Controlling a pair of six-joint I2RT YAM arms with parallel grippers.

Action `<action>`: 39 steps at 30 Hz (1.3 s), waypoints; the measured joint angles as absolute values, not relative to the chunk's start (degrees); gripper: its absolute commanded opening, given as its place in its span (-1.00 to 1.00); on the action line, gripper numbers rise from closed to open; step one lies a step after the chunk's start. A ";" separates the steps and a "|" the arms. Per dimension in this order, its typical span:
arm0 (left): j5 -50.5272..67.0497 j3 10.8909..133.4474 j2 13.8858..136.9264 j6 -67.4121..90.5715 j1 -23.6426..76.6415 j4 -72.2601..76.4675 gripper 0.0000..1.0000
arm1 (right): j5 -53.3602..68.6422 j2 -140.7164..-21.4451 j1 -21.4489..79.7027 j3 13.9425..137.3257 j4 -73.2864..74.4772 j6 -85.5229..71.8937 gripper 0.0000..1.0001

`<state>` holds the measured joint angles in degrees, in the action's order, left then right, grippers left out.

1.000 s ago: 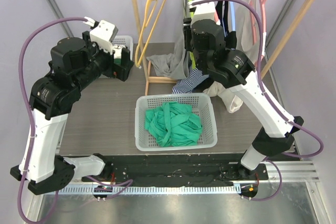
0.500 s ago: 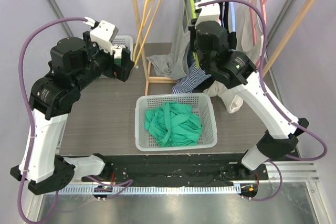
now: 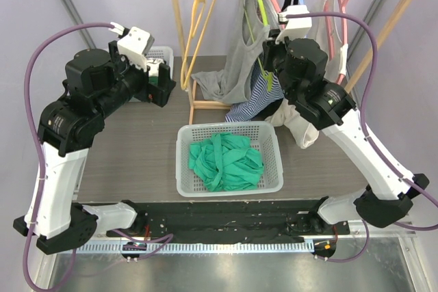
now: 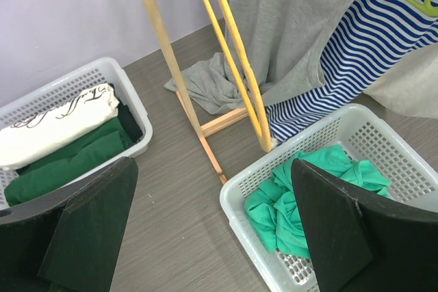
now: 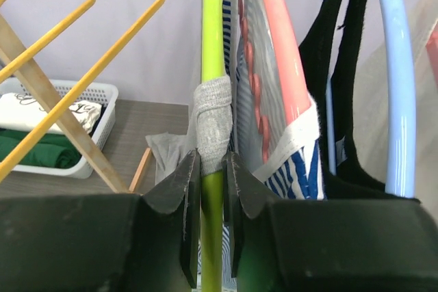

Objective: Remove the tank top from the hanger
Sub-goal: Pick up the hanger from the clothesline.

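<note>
- Rack (image 3: 176, 32) of pale wood stands at the far side of the table, with garments crowded along its rail.
- On it hangs the grey tank top (image 3: 236, 66), draped on the lime hanger (image 5: 212, 32) with its hem spilling onto the rack's foot, so it's not off yet.
- Out to the side, the left gripper (image 4: 212, 169) hovers well apart from the rail, jaws spread wide and empty, probably waiting to take the cloth.
- Up at the hanger's shoulder, the right gripper (image 5: 211, 161) has its jaws nipped nearly together on the grey strap (image 5: 212, 124), which is wrapped over the lime arm, a good spot for sliding it off the end.
- The pads catch not the fabric alone but the hanger too.
</note>
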<state>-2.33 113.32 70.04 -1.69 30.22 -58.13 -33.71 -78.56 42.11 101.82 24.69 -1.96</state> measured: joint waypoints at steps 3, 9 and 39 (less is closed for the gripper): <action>-2.31 113.32 69.93 -1.69 30.17 -58.13 0.99 | -33.61 -78.11 41.80 99.57 21.56 -0.27 -0.98; -2.33 113.32 69.71 -1.72 30.17 -58.13 1.00 | -32.88 -78.00 41.80 94.65 13.08 3.64 -0.98; -2.35 112.79 68.88 -1.98 29.87 -58.13 0.99 | -26.39 -86.00 41.87 114.02 24.56 1.13 0.21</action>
<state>-2.35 112.79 68.88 -1.98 29.87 -58.13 -26.39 -86.00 41.87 114.02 24.56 1.13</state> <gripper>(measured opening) 0.996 0.531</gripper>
